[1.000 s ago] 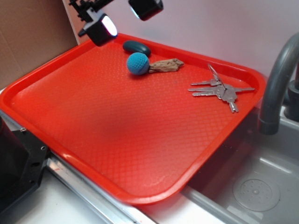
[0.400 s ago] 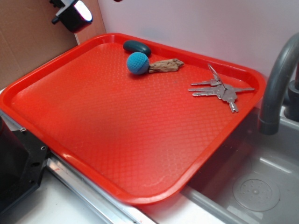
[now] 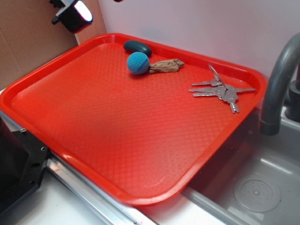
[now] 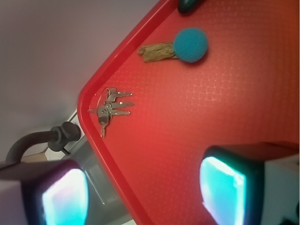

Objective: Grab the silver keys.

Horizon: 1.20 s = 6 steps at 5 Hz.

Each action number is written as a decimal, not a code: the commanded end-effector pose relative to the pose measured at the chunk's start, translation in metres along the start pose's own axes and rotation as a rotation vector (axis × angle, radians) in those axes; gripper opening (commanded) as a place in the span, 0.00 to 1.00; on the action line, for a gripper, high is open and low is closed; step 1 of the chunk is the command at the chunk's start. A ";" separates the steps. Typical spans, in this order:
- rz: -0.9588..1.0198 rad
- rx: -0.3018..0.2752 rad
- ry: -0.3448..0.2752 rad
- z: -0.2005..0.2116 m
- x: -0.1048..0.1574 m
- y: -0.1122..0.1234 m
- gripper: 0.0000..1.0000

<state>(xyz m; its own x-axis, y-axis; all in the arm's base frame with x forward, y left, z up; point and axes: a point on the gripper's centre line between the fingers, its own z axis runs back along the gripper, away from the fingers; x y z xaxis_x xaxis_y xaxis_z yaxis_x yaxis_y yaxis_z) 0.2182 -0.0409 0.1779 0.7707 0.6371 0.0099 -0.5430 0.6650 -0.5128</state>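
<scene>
The silver keys lie fanned out on a thin ring near the far right corner of the red tray. In the wrist view the keys sit close to the tray's rim, far from my fingers. My gripper hangs high above the tray's far left corner; one finger shows fully, the other is mostly cut off at the top edge. In the wrist view the gripper is open with its two glowing pads wide apart and nothing between them.
A blue ball, a brown crumpled scrap and a dark oval object lie at the tray's far edge. A grey faucet stands right of the tray over a sink. Cardboard stands at the left.
The gripper has moved up a little. The keys and other objects have not moved.
</scene>
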 end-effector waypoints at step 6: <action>0.018 0.294 0.010 -0.166 0.031 -0.065 1.00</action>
<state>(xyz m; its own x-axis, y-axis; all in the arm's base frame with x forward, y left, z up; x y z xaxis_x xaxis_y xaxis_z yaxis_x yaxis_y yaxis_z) 0.3224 -0.1305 0.0523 0.7639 0.6443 -0.0368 -0.6370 0.7436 -0.2032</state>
